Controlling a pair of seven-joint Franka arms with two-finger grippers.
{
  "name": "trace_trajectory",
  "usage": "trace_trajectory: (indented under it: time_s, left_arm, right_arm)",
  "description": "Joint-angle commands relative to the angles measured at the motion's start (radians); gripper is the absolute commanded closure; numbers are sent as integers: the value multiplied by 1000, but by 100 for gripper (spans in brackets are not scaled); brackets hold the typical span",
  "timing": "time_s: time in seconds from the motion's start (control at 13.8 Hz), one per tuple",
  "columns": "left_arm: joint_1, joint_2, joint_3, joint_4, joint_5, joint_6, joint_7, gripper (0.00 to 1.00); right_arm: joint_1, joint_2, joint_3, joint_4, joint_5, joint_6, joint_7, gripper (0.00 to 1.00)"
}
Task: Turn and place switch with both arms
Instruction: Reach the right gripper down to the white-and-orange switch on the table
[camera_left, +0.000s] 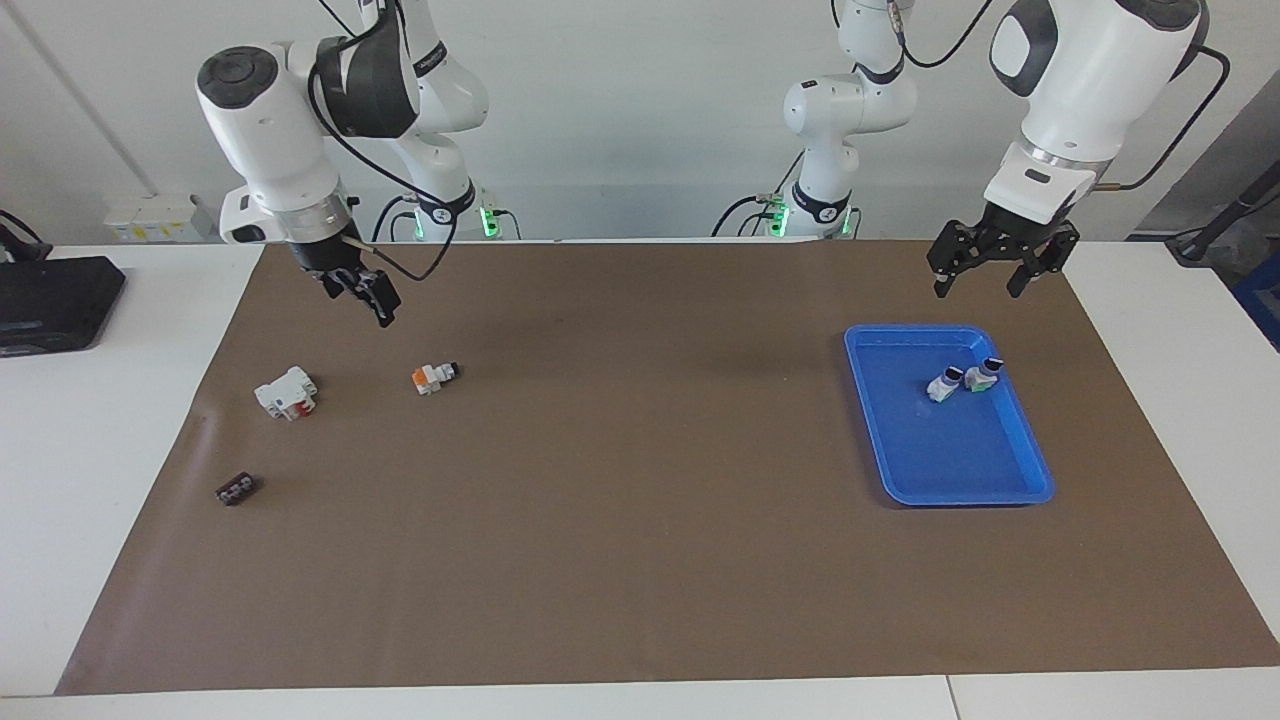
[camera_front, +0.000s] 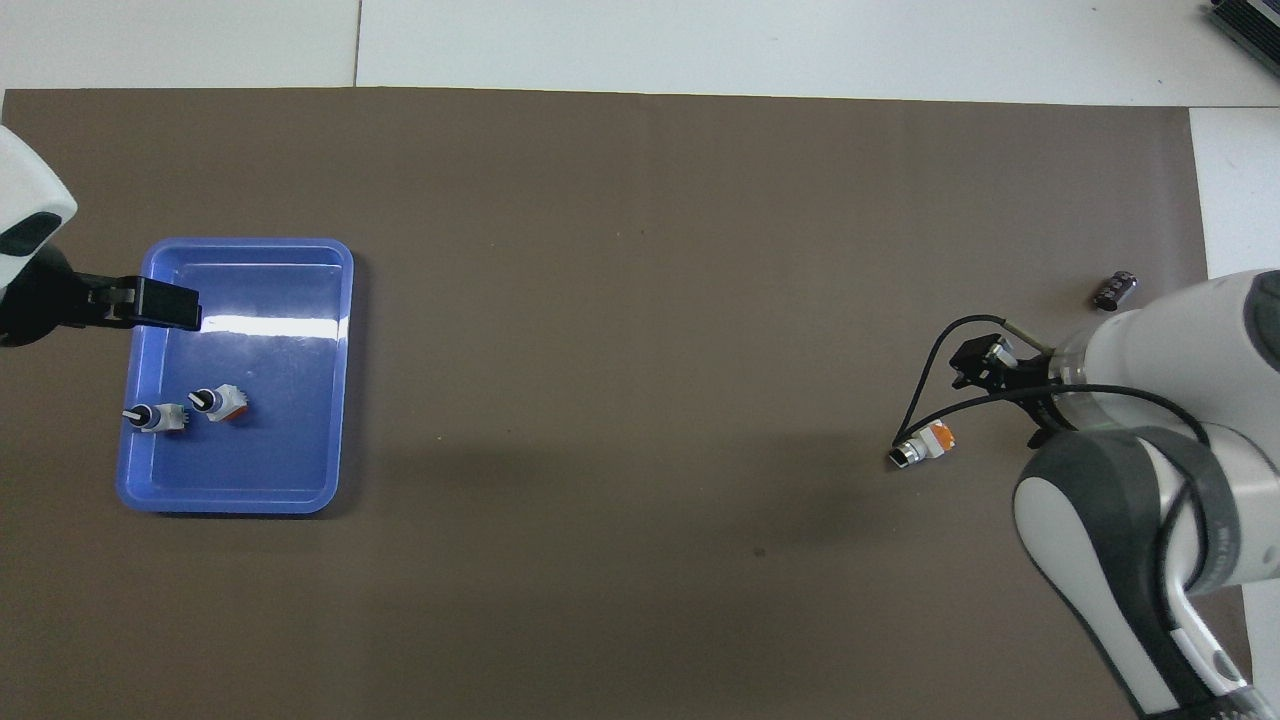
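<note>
One switch (camera_left: 434, 377) lies on the mat, apart from the right hand (camera_left: 367, 293) (fingers spread, empty).

Both hands (camera_left: 362, 292) (camera_left: 985, 275) raised, open

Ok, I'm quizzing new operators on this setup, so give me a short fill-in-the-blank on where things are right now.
1. The switch with the orange block lies on the brown ____.
2. The blue tray holds ____ small switches.
3. The right tool hangs above the mat, holding ____.
4. The left tool waits near the tray's edge that lies ____ to the robots.

Missing words: mat; two; nothing; nearer
</note>
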Motion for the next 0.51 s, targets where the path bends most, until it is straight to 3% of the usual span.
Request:
trace_trajectory:
  time_s: [0.0,0.43]
  left_arm:
    - [9,-29,-2,-31,-15,1,7,0]
    - [9,-29,-2,-31,-15,1,7,0]
  right_arm:
    - [10,-8,-2,-103,8,84,81,0]
    - [-8,40,-2,-258,54,307,109,0]
